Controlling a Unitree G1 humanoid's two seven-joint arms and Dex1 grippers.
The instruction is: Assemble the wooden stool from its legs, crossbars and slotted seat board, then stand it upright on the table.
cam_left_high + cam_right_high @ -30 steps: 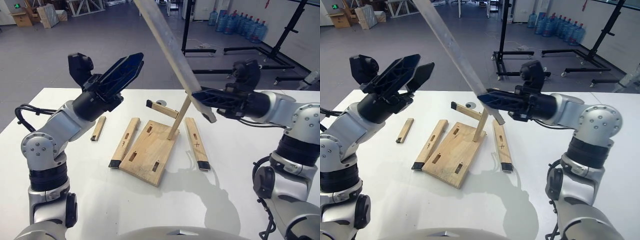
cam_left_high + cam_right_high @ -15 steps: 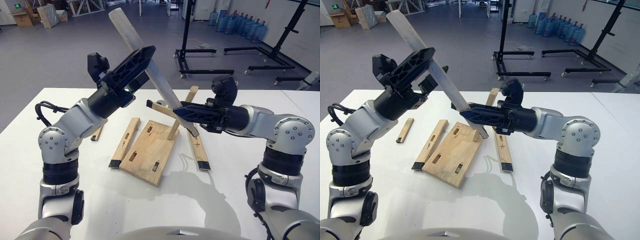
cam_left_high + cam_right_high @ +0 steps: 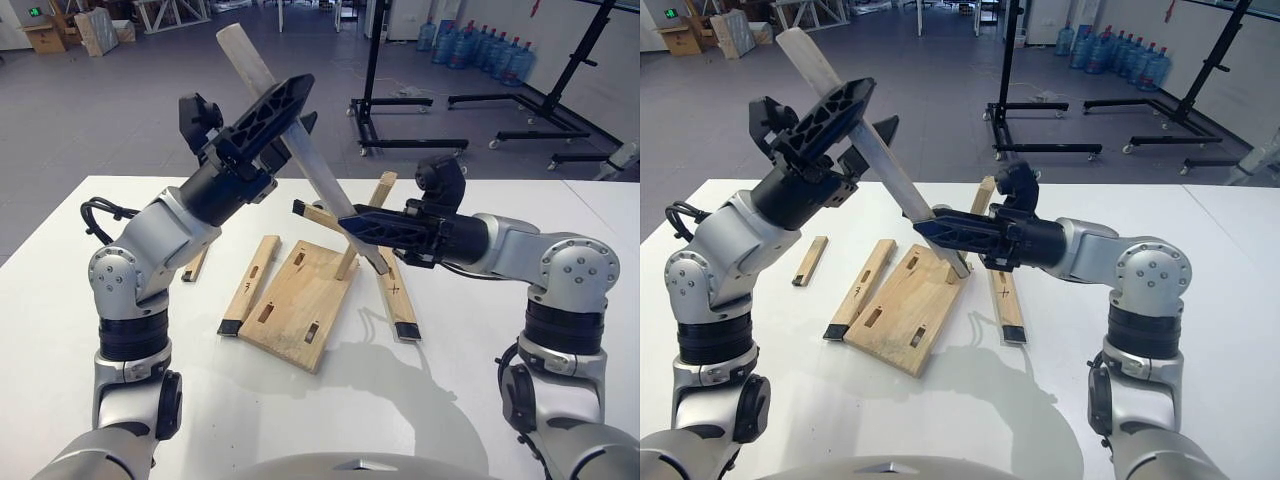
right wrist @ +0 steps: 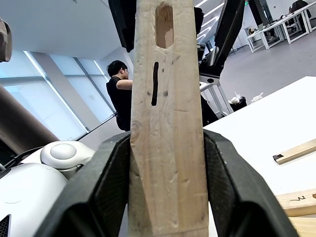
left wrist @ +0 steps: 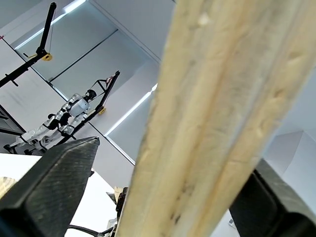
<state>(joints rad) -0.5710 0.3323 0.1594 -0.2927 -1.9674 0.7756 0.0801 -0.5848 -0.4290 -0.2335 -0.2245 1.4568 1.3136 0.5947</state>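
The left gripper (image 3: pixel 308 100), fingers spread, straddles the upper part of a long wooden leg (image 3: pixel 248 62) held slanting above the white table (image 3: pixel 200 400). The right gripper (image 3: pixel 350 220) clamps the leg's lower end. Beneath, the slotted seat board (image 3: pixel 295 310) lies flat, flanked by a left loose leg (image 3: pixel 250 285) and a right loose leg (image 3: pixel 395 290).

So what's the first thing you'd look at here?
The long wooden leg held up slanting in the air above the table. The right gripper is clamped on its lower part and the left gripper is at its upper part. Below it, the slotted seat board lies flat on the table with another leg sticking up out of it.
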